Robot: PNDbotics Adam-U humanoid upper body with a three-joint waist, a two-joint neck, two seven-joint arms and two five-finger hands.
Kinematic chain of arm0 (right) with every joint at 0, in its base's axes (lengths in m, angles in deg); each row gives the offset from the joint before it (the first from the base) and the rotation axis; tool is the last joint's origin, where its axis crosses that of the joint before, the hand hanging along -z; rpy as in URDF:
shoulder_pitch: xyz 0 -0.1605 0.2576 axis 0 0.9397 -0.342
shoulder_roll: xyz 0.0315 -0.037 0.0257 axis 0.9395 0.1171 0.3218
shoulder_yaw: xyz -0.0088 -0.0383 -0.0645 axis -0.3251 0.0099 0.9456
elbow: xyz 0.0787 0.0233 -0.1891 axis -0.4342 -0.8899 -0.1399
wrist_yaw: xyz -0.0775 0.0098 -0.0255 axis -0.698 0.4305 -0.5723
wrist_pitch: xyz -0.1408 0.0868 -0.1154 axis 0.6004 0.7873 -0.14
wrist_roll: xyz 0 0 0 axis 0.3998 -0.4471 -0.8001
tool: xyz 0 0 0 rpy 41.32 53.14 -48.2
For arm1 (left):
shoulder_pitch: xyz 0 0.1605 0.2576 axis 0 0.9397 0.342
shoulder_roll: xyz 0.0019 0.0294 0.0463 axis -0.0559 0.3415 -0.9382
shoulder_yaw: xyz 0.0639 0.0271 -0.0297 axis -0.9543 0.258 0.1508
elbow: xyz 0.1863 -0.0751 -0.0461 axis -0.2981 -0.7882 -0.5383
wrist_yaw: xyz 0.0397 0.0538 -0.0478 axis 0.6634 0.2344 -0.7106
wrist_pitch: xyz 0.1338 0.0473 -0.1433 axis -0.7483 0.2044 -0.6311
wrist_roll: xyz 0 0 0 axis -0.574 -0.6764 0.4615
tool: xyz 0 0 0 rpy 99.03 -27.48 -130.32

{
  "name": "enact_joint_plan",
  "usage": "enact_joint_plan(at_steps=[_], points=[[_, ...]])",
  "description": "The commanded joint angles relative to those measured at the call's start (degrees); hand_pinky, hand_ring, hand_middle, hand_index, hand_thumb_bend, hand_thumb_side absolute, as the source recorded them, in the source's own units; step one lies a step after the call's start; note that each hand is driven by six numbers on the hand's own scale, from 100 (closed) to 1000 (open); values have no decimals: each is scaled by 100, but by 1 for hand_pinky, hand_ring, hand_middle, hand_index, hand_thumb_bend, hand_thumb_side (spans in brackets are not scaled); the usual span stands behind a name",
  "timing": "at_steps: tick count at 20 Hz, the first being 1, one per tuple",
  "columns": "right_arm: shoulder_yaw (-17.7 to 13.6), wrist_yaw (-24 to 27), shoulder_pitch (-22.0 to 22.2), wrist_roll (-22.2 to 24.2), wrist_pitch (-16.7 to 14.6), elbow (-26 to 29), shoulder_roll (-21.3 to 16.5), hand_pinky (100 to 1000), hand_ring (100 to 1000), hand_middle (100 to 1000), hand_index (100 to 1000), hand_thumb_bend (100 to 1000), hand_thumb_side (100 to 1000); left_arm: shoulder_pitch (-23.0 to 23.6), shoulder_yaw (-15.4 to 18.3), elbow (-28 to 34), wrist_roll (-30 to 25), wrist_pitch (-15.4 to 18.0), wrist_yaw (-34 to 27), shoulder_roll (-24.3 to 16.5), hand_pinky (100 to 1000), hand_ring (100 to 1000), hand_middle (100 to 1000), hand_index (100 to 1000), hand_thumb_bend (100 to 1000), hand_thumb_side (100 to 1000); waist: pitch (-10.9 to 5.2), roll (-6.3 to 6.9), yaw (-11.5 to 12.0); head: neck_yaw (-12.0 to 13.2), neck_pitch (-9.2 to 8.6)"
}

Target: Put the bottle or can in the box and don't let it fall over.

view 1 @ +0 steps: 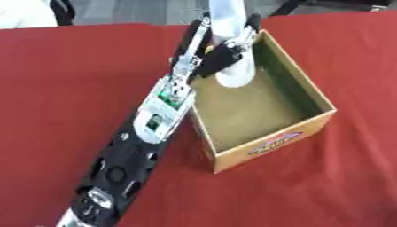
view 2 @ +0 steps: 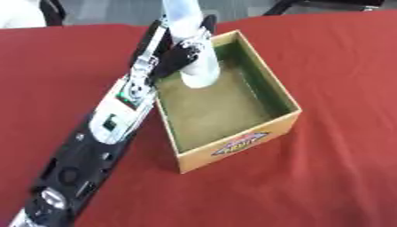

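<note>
One white bottle (view 1: 235,62) was held upright over the far corner of one open cardboard box (view 1: 271,146), its base in the air above the box's brownish floor and its top running out of the upper edge of the view. The robot's left hand (view 1: 219,48) was at the bottle, its dark fingers (view 1: 223,54) curled around the bottle's body from the near-left side, with another finger showing on the bottle's right flank by the box's far wall. The single arm (view 1: 155,119) in view, black with a white and green section near the wrist and a silver joint at the lower left, stretched diagonally from the lower-left corner up to the box, passing just beside the box's left wall. The box sat askew on the bench (view 1: 70,80), which was covered by one red cloth; its inner walls looked dark green and its near outer face carried one oval printed label (view 2: 240,143). Beyond the far edge of the bench, a strip of grey floor and a few dark, indistinct shapes were visible, with a white shape at the upper-left corner.
</note>
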Motion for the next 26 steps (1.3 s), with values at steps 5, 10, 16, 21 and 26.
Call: enact_joint_plan(at_steps=[5, 10, 16, 21, 26], points=[[4, 152, -1, -377, 225, 94, -171, 759, 919, 818, 791, 100, 806, -109, -172, -174, -165, 173, 254, 12, 1000, 1000, 747, 547, 100, 457, -197, -40, 65, 71, 102], [-2, 220, -9, -394, 217, 94, -207, 759, 919, 818, 791, 100, 806, -68, -159, -189, -358, 269, 421, 9, 1000, 1000, 747, 547, 100, 457, -220, -34, 77, 69, 122], [2, 326, 25, -336, 178, 94, -289, 753, 905, 808, 790, 100, 796, -15, -535, -515, -638, 56, 699, -140, 1000, 1000, 980, 844, 565, 805, -334, -31, 111, -58, 156], [-25, 458, 22, -295, 162, 94, -317, 752, 905, 807, 790, 100, 801, 16, -491, -535, -1083, -113, 1144, -122, 1000, 1000, 1000, 869, 607, 826, -354, -52, 122, -122, 156], [-29, 495, 57, -295, 143, 94, -302, 751, 904, 806, 789, 100, 808, 48, -311, -406, -1536, -143, 1594, -106, 1000, 1000, 1000, 880, 523, 760, -366, -75, 127, -152, 138]])
